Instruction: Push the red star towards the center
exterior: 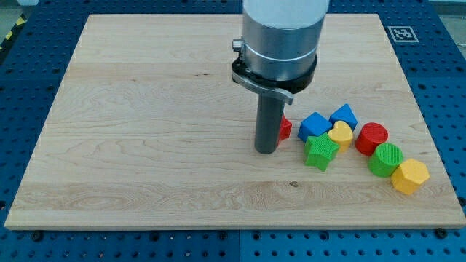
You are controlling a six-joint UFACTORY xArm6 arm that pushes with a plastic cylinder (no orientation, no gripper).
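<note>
The tip (266, 151) touches the red star (285, 128), nearer the surface's (145, 109) right edge. No jaws show.

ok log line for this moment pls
task: red star to center | my tip: down, at red star left side | star: mostly hidden, right of center | other blocks: right

Light wooden bench (145, 109) with visible grain, on blue perforated base (444, 73). 1 black-white marker tag (403, 33) at the view's top right.
</note>
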